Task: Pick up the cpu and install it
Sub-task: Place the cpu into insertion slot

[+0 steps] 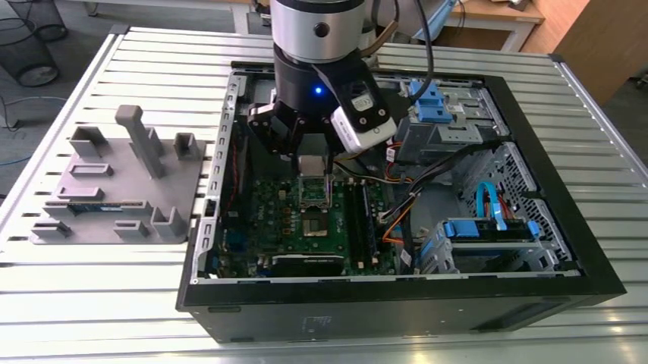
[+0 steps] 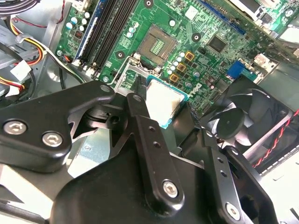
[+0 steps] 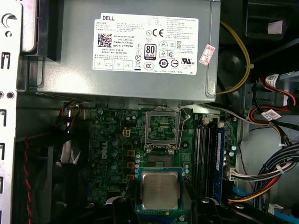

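Carrying step: the cpu [image 3: 160,190] is clamped by its edges in the pincer [image 3: 161,205] over the motherboard [image 3: 117,140], the empty socket [image 3: 162,127] lying near beneath, so squared alignment is judged necessary.

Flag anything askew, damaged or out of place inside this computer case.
Nothing stands out. The claw grips the cpu flat and square above the motherboard, and the socket sits open and empty. No damage is visible.
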{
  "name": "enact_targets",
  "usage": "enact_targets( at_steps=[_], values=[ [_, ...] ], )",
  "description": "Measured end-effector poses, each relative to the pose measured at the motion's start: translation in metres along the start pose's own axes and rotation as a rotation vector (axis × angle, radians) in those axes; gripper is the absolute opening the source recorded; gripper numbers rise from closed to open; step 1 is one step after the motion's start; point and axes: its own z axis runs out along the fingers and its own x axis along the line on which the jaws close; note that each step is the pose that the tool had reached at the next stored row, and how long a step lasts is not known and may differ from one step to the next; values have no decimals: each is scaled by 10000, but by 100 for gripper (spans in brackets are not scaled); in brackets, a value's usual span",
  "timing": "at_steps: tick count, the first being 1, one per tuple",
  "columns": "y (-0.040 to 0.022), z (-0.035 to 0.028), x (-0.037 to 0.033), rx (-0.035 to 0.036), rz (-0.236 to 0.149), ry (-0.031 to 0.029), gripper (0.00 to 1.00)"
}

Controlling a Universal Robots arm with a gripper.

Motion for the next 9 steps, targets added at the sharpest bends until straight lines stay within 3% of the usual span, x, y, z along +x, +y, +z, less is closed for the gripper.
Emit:
enact_targets(
  at_steps=[9],
  values=[
    [0, 44, 1, -1, 0, 0, 47]
  ],
)
